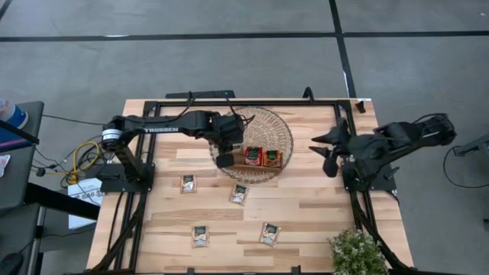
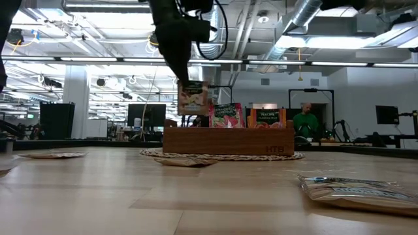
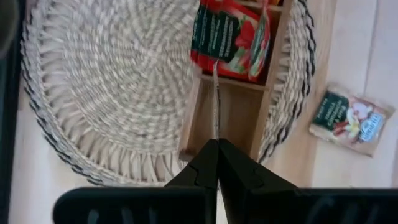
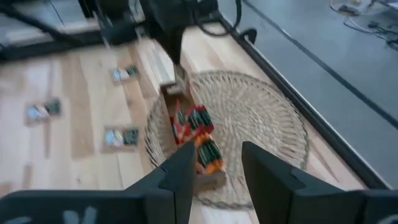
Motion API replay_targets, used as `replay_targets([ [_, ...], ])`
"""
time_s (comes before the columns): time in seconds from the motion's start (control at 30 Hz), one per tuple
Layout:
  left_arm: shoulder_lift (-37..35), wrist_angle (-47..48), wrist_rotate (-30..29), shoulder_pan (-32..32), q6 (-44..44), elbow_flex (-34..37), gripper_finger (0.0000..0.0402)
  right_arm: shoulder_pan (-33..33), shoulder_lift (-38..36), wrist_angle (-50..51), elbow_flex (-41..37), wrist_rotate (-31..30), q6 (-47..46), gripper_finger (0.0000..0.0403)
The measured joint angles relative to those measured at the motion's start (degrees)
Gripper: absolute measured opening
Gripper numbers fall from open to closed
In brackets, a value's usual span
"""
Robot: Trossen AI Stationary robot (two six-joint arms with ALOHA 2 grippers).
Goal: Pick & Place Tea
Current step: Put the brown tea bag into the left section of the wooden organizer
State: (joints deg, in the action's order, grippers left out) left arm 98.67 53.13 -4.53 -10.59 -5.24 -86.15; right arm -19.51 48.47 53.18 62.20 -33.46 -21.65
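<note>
On the left side of the table, the left gripper (image 1: 225,159) hangs over the near end of the wooden tray (image 2: 228,140), which sits on the round wicker basket (image 1: 279,126). Its fingers (image 3: 208,165) are pinched flat on a pale tea sachet (image 2: 192,98), held on edge and dangling above the tray's one empty compartment (image 3: 225,118). So the step in hand looks like the placing step: the sachet is lifted and lined up, but not yet down in its slot.

The next move calls for a straight, gentle descent so the sachet's lower edge slips between the tray walls, then a release only once it is seated. From the low view it is hard to tell whether the sachet hangs squarely over the slot or slightly toward the tray's end wall, so a small correction may be needed first.

Further right in the tray, a red sachet (image 1: 253,156) and an orange sachet (image 1: 271,158) already stand in the other two compartments. Four more pale sachets (image 1: 188,183) lie flat on the table (image 1: 306,214) in front of the basket, still to be collected.

At the right edge, the right gripper (image 1: 330,149) waits off the basket with its fingers (image 4: 180,174) parted and nothing between them.
</note>
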Motion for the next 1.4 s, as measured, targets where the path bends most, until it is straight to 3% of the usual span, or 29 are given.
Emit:
replay_targets([
  [0.3,1.1,0.2,6.0,-3.2,-3.3,0.0,0.0000,0.0,-7.6,-5.6,-6.0,0.7,0.0,0.0123],
  [0.97,5.6,-0.2,14.4,-7.9,-9.8,0.0,0.0000,0.1,-6.4,-9.4,-6.0,0.5,-1.1,0.0123],
  [1.4,7.5,-2.9,15.1,-8.2,-12.1,1.1,0.0000,0.1,-6.5,-8.5,-6.0,0.6,-1.9,0.0123],
])
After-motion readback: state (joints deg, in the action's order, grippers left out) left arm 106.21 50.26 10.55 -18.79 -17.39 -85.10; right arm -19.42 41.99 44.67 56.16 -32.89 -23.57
